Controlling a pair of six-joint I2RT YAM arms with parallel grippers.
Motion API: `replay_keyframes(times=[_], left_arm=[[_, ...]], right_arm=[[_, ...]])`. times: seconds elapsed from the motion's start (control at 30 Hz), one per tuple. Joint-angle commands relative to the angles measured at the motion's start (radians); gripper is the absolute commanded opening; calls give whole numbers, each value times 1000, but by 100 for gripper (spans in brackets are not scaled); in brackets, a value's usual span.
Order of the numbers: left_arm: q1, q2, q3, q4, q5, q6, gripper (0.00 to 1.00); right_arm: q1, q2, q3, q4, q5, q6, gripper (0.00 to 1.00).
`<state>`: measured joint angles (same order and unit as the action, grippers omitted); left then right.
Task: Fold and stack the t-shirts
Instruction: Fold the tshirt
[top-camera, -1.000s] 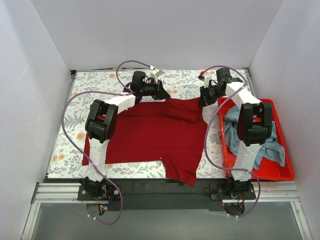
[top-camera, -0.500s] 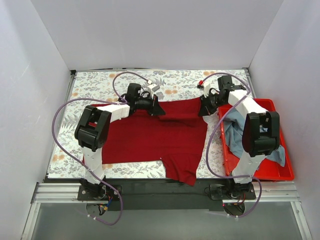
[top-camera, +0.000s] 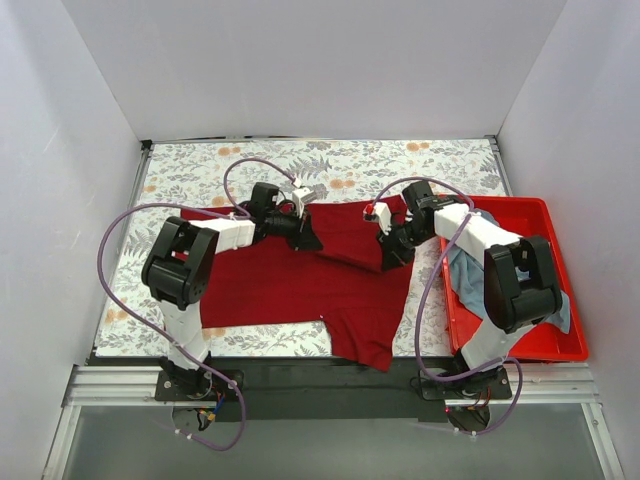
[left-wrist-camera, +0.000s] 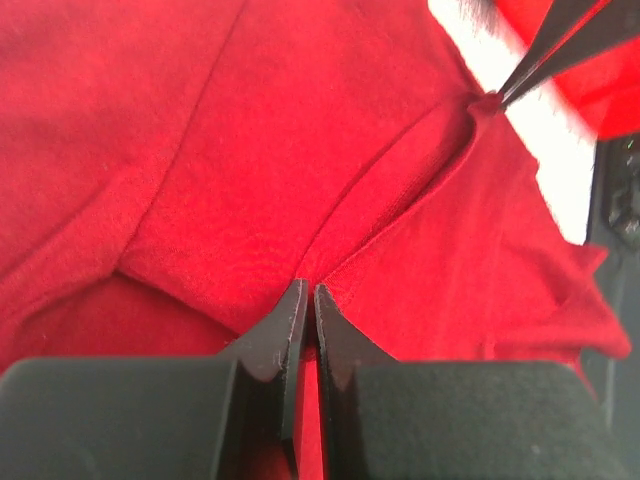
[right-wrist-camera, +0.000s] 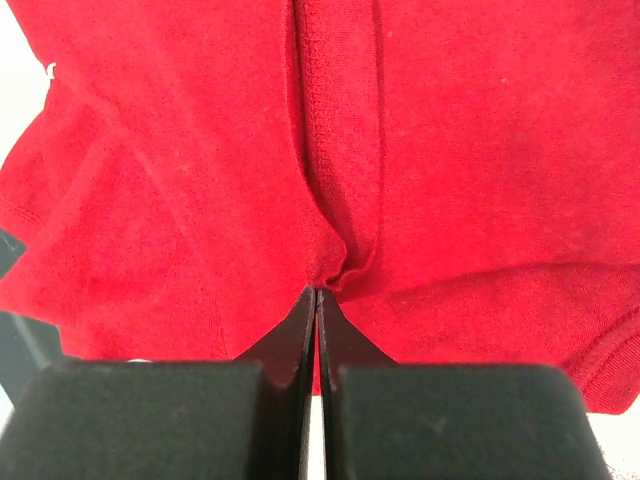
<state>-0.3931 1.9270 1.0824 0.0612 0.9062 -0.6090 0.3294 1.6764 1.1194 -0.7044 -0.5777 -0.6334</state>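
Left gripper (top-camera: 308, 240) pinched shut on dark red t-shirt (top-camera: 290, 285), right gripper (top-camera: 391, 257) likewise clamped on its far hem, shirt mid-surface (top-camera: 200, 170), grey-blue t-shirt (top-camera: 462, 268) in red bin (top-camera: 525, 348), right edge.

A red bin (top-camera: 528, 346) borders the floral tabletop (top-camera: 200, 165).

Left tool (left-wrist-camera: 308, 292) and right tool (right-wrist-camera: 316, 293) both pinched closed, angled downward.

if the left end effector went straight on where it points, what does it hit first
The dark red t-shirt: the left end effector is shut on a fold, and more of that cloth seemingly lies straight ahead.
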Motion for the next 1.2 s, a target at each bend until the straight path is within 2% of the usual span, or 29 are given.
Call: replay_keyframes(times=[0.0,0.07,0.17,0.2,0.3,0.43,0.47,0.6,0.7,0.93,1.1,1.17], left_arm=[[-4,-100,-25,-90,13,124,0],[-3,-115,-32,-165,14,184,9],[-3,-154,-22,-306,10,325,24],[-3,-167,-16,-342,2,363,27],[8,-209,13,-425,-58,404,34],[62,-203,71,-370,-116,316,35],[74,-192,94,-348,-189,272,34],[89,-83,218,-327,-350,223,33],[97,13,325,-351,-413,177,32],[97,153,441,-431,-480,143,30],[97,149,419,-486,-442,167,27],[97,115,363,-501,-408,199,25]], right_arm=[[0,-35,-4,-7,39,-31,1],[3,-34,0,-23,56,-32,3],[2,-34,39,-84,58,-67,25],[2,-35,63,-95,56,-72,35],[2,-32,133,-101,56,-68,50],[2,41,251,-95,62,16,54],[0,87,279,-92,68,37,54],[3,193,378,-64,140,126,51],[2,256,434,-37,203,181,49],[0,367,494,-4,332,242,47],[-6,398,508,-7,366,256,46],[-9,399,510,-7,372,253,46]])
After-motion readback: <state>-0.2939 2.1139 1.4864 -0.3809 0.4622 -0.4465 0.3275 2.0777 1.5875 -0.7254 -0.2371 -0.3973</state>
